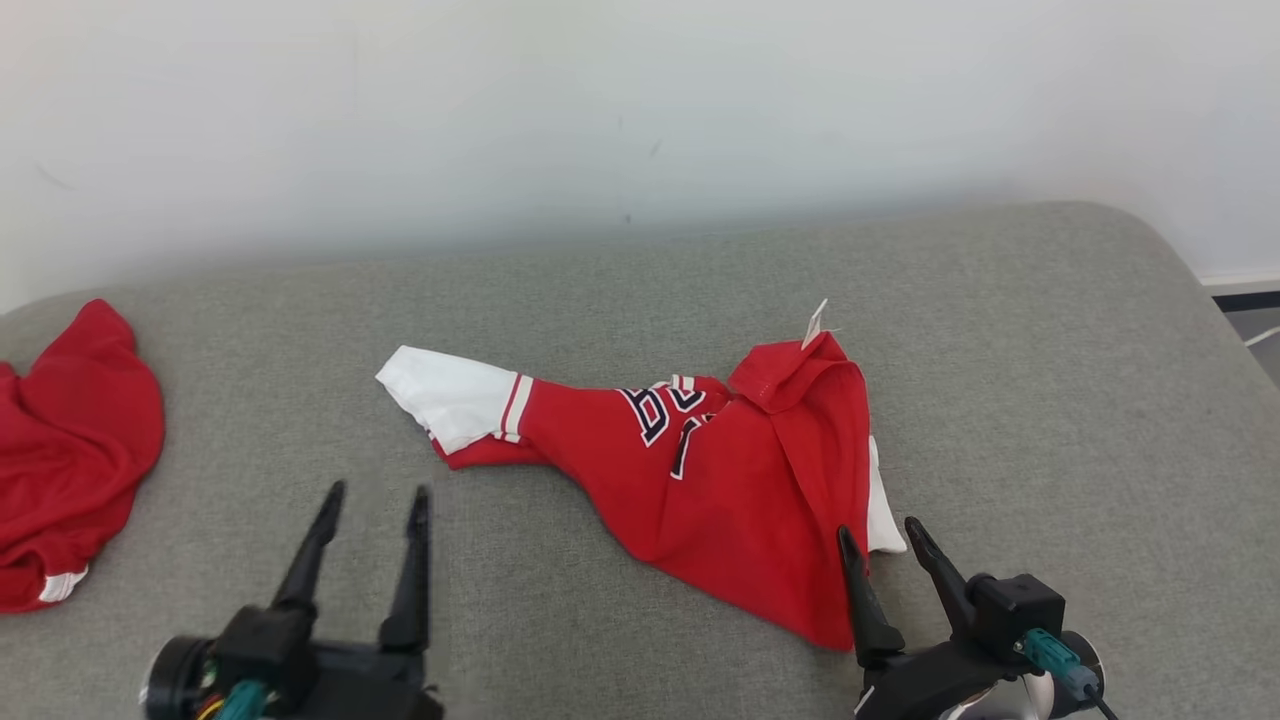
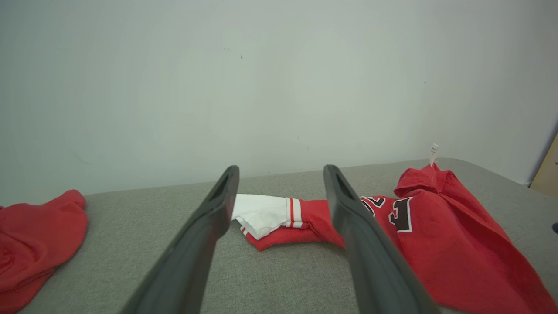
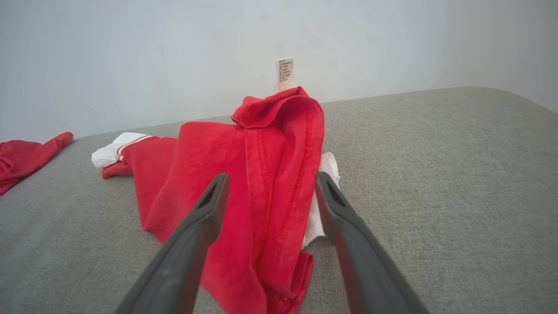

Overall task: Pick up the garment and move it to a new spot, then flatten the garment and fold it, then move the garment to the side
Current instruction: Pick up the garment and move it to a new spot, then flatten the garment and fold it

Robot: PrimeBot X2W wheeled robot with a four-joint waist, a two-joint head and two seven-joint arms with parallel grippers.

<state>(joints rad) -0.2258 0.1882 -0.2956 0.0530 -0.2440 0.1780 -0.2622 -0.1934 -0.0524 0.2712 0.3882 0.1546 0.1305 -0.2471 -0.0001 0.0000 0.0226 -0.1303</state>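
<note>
Red garment crumpled on grey cushion, white sleeve outstretched.

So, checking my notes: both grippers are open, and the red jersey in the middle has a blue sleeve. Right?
Not quite: the sleeve of the jersey is white, not blue; the head view shows it. The left gripper and right gripper are open.
</note>
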